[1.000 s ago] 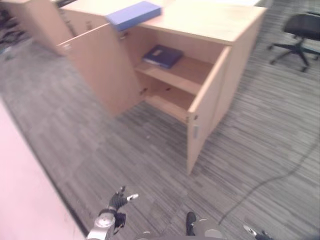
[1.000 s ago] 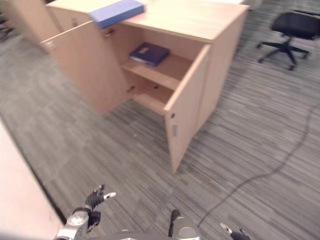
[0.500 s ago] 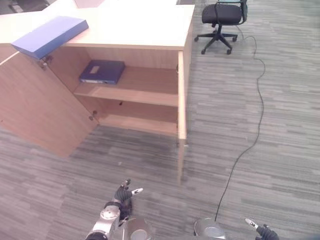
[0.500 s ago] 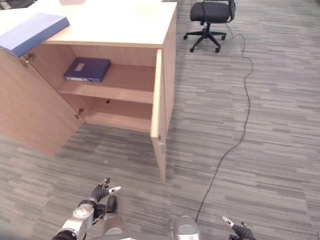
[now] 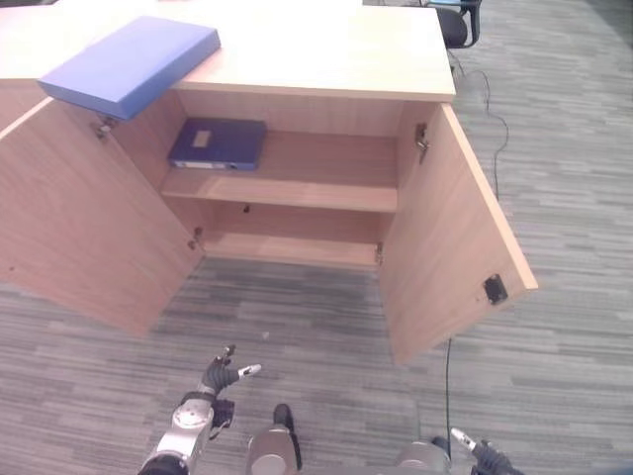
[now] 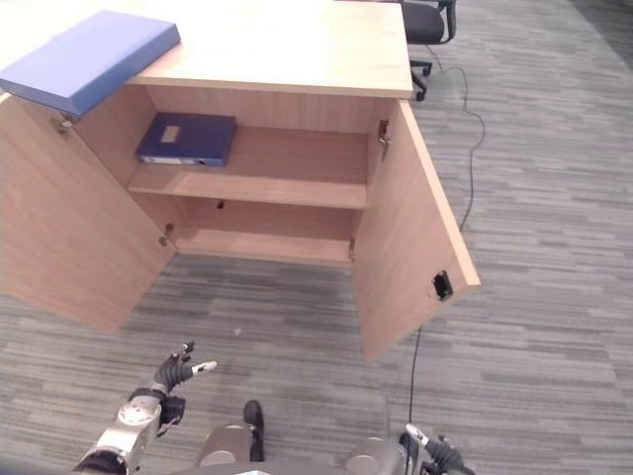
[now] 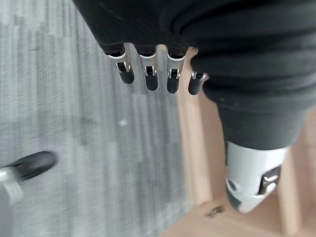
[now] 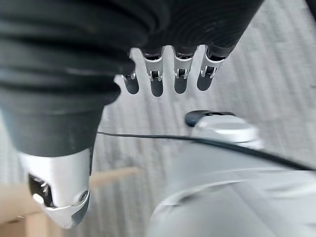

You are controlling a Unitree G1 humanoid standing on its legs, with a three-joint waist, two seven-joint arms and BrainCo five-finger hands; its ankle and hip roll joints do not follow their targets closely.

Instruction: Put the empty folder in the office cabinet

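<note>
Grey carpet [image 5: 297, 327]; cabinet [image 5: 297, 59] open, blue folder [image 5: 134, 64] upper left on top. Left hand [image 5: 220, 377], right hand [image 6: 425, 447] relaxed, empty.

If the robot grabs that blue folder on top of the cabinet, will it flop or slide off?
The blue folder looks boxy and flat-sided, so it probably stays stiff. One corner juts past the cabinet top's edge, so a push might tip it off. Its cover looks smooth, so it may slide easily.
</note>
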